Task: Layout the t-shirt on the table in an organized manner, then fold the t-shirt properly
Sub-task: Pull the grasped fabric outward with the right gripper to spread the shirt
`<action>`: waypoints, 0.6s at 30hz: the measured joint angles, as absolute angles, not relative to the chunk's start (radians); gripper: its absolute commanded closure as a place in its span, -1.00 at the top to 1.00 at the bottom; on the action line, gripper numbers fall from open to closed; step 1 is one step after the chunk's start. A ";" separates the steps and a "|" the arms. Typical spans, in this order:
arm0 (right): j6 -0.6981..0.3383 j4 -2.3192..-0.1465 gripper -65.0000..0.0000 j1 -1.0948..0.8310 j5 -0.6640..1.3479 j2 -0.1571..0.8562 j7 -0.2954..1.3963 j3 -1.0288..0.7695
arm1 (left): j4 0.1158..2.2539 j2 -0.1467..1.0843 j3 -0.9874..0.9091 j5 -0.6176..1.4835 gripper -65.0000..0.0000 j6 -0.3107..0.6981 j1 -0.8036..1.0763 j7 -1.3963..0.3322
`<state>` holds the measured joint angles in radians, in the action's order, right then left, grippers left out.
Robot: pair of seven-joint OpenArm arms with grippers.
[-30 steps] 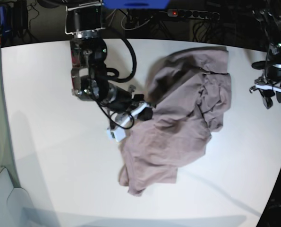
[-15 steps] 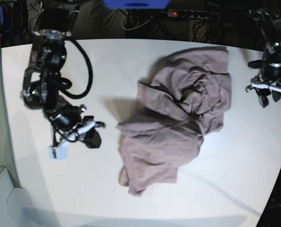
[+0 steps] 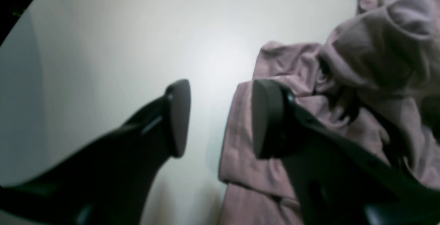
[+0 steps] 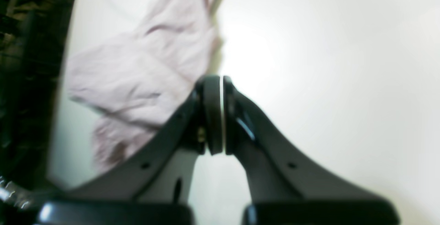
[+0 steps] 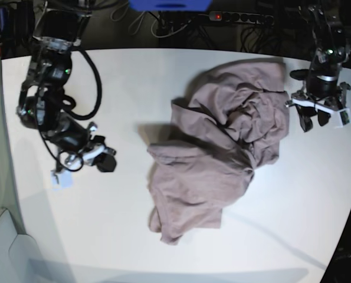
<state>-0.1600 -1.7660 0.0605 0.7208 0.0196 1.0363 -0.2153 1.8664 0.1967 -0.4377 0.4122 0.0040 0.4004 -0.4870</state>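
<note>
Lying crumpled slightly right of centre on the white surface (image 5: 104,236) in the base view, the t-shirt (image 5: 222,147), bunched and wrinkled, with a narrower flap trailing toward the near edge. Seen only from that overhead angle: the whole outline of the garment, both arms at once, and dark cables and a power strip (image 5: 240,17) beyond the far edge. Well apart from the cloth on that view's left, the right gripper (image 5: 101,162), high over bare white. Just beside the garment's upper right edge, the left gripper (image 5: 317,118). Shown only by the left wrist view: left jaws standing apart with clear white between them, one finger over bare surface, the other over the mauve fabric's edge, folds piled high at right; well above, not touching. Shown only by the right wrist view: right jaws pressed together with just a thin bright line between the pads, nothing caught in them, the shirt blurred in the background at upper left, apart from the fingers.
</note>
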 measured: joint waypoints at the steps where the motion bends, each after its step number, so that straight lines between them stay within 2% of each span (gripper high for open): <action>1: -0.160 -1.766 -0.88 0.051 0.729 -0.001 1.040 -0.201 | 1.868 0.197 -0.438 0.412 -0.12 0.004 0.400 -0.485; 4: -0.160 -1.735 -0.59 0.038 0.730 -0.025 1.029 -0.157 | 1.868 0.200 -0.439 0.412 -0.12 0.004 0.402 -0.490; 8: -0.160 -1.662 -0.05 0.035 0.731 -0.049 1.036 -0.086 | 1.868 0.199 -0.439 0.412 -0.12 0.004 0.402 -0.490; 10: -0.160 -1.639 0.13 0.038 0.730 -0.052 1.023 -0.080 | 1.868 0.199 -0.439 0.412 -0.12 0.004 0.405 -0.490; 13: -0.160 -1.615 0.23 0.043 0.729 -0.053 1.024 -0.073 | 1.868 0.199 -0.440 0.413 -0.12 0.004 0.419 -0.488; 18: -0.160 -1.534 0.23 0.094 0.731 -0.053 0.993 -0.075 | 1.868 0.199 -0.440 0.412 -0.12 0.004 0.421 -0.490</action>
<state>-0.1600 -1.5345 0.0944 0.7311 -0.0528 0.9928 -0.0746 1.8675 0.1993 -0.4397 0.4118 0.0044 0.4210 -0.4900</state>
